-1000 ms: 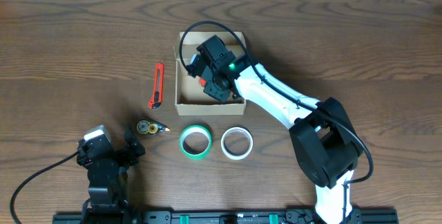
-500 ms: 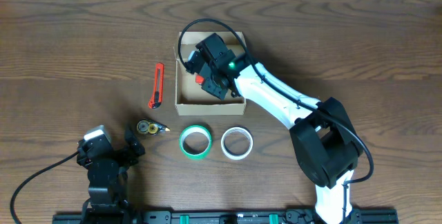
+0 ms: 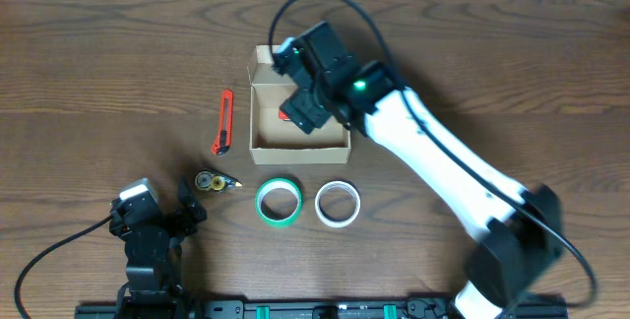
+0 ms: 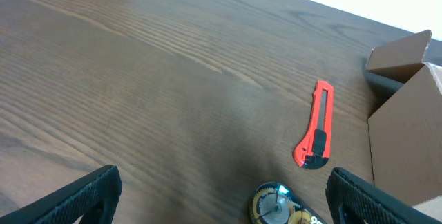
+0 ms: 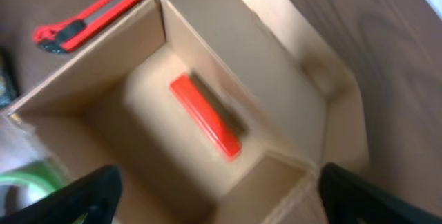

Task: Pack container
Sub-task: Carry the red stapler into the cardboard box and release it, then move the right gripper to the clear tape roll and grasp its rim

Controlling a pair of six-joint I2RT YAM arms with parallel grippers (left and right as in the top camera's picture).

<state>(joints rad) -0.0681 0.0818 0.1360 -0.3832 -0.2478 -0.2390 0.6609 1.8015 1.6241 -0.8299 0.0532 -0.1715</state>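
Container: tan-brown cardboard box (image 3: 253,112), plain and unmarked, lid flap raised, top open. It sits short of the far edge, about mid-width of the tabletop (image 3: 98,63).
Contents: one red bar-shaped item (image 5: 206,117) lying flat and lengthwise on the box floor.
Right pincer (image 5: 217,182): above the box mouth, fingers spread wide, gripping nothing. The view is blurred.
Left pincer (image 4: 228,196): by the near edge toward the left corner, spread wide, empty.
Box edges: red cutter (image 3: 224,122) just beside the left wall, not touching. Green tape roll (image 3: 279,202) and white tape roll (image 3: 338,204) lie near the near wall, apart from it.
Open room: bare wood from the cutter to the left edge. The right arm crosses the right side.
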